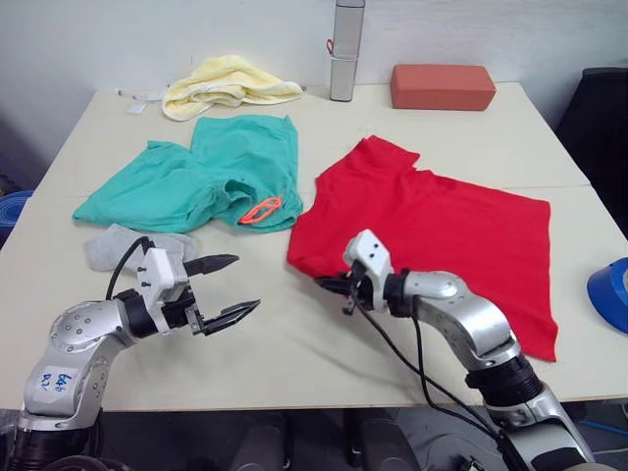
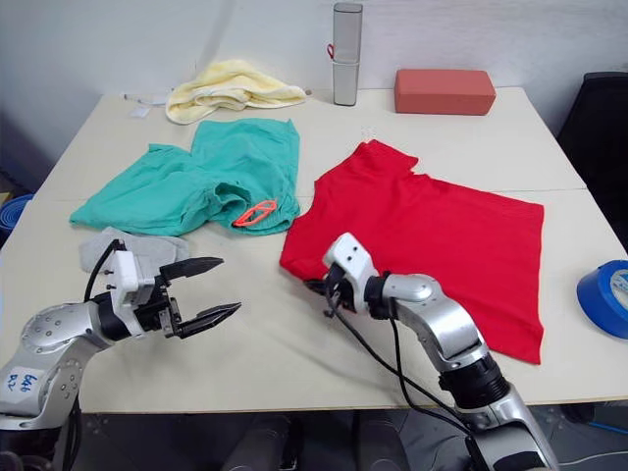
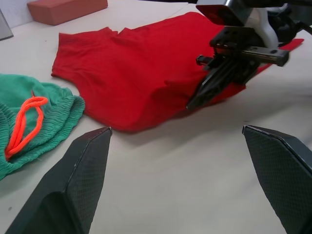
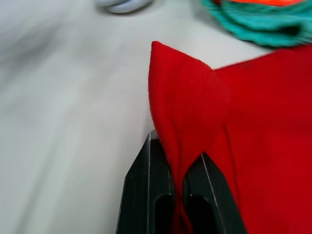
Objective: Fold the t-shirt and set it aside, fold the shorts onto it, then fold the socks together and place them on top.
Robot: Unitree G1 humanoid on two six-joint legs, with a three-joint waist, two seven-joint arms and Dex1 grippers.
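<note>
Our right gripper (image 1: 336, 286) pinches the near corner of the bright red cotton t-shirt (image 1: 442, 231), centre-right; seemingly a thin bite, it could slip. Our left gripper (image 1: 224, 289) gapes empty.

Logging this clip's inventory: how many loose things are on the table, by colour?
Red: 2, the t-shirt and a brick-shaped block
Teal-green: 1, the shorts
Pale yellow: 1, a towel
Grey: 1, the socks, in one heap
Silver: 1, a tall flask
Blue: 1, a tape roll
Total: 7
</note>
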